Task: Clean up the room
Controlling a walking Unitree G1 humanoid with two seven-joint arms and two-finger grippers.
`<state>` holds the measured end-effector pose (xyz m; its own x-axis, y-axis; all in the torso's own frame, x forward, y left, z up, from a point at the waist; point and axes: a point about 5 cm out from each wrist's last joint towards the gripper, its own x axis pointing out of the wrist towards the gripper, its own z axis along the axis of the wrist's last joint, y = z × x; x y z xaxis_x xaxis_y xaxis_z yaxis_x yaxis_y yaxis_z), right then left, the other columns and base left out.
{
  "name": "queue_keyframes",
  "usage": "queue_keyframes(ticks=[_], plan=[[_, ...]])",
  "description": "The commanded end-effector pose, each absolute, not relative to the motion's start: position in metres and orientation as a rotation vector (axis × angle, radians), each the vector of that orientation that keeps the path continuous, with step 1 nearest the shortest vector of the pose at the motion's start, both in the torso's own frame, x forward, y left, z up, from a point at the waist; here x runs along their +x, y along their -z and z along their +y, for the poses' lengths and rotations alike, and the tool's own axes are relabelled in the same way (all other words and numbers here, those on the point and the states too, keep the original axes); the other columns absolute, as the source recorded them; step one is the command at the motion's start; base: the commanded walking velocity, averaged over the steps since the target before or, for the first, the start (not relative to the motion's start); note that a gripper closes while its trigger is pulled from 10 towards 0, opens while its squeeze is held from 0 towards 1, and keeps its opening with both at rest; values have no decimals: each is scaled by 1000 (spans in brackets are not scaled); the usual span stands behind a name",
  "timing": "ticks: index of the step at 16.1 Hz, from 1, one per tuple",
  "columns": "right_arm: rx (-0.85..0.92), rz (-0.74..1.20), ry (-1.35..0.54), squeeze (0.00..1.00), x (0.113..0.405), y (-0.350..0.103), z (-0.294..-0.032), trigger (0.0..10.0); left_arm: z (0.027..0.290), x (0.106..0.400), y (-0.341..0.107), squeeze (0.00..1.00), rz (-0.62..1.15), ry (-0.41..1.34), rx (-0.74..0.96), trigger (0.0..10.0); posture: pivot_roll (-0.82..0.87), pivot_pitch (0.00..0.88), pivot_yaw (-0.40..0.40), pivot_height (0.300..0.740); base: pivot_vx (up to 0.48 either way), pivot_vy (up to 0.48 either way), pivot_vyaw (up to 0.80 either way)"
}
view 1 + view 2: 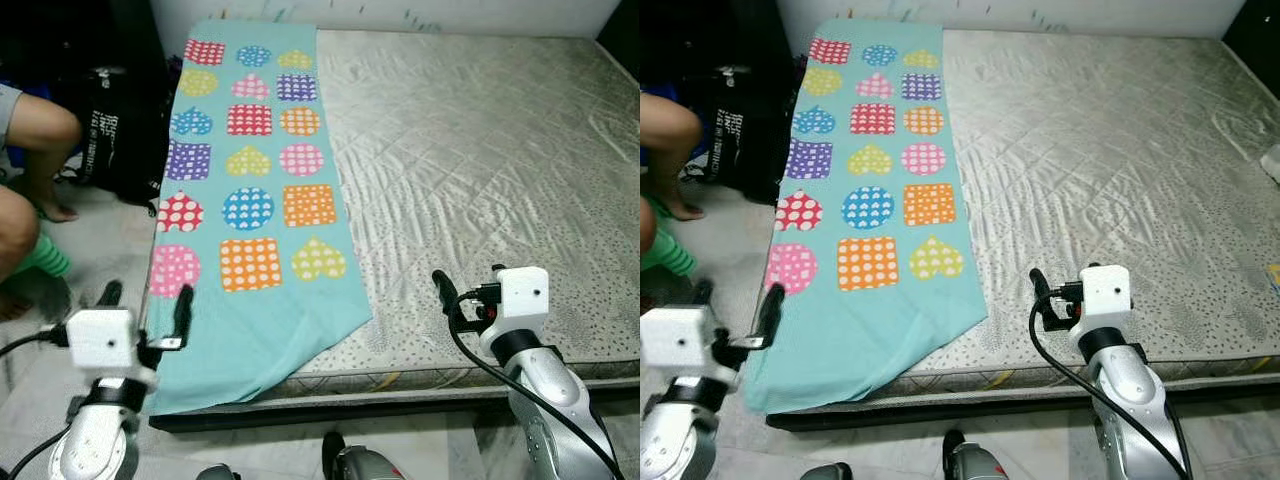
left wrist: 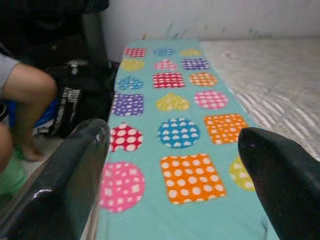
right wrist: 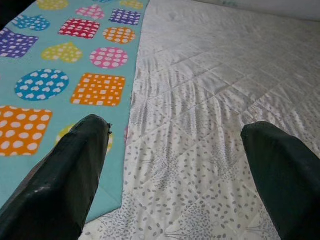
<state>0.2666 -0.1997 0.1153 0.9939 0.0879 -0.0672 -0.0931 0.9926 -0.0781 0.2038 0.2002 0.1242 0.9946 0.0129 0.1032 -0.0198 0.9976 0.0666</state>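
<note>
A teal blanket (image 1: 250, 180) printed with coloured dotted hearts, circles and squares lies lengthwise along the left side of a bare grey quilted mattress (image 1: 480, 150). Its near end hangs over the mattress's front edge. My left gripper (image 1: 146, 300) is open at the blanket's near left corner, just off the bed's side. In the left wrist view, the black fingers (image 2: 60, 185) frame the blanket (image 2: 175, 130) without touching it. My right gripper (image 1: 468, 285) is open above the mattress's front edge, to the right of the blanket. Nothing is between its fingers (image 3: 65, 170).
A person sits at the left, knee (image 1: 40, 125) and bare feet (image 1: 45, 258) in view. A black bag (image 1: 120, 130) leans against the bed beside them. A small white item (image 1: 1272, 160) lies at the mattress's right edge. Pale floor tiles run along the bed front.
</note>
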Motion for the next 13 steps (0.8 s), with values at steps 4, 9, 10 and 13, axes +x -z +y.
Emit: queue_keyframes(ticks=[4,9,10,13], plan=[[-45,53,-76,0,267,-120,-190,10000,193,208,-125,0,-94,-6,63,10000,63,185,-57,740,0,0,0],[-35,71,-70,0,269,-116,-188,10000,198,214,-128,0,-108,-83,42,10000,69,195,-45,740,0,0,-512],[-35,70,-73,0,269,-116,-188,10000,198,215,-128,0,-109,-84,46,10000,69,195,-45,740,0,0,0],[-35,60,-98,0,271,-118,-183,10000,197,214,-129,0,-112,-82,39,10000,73,198,-45,740,0,0,0]])
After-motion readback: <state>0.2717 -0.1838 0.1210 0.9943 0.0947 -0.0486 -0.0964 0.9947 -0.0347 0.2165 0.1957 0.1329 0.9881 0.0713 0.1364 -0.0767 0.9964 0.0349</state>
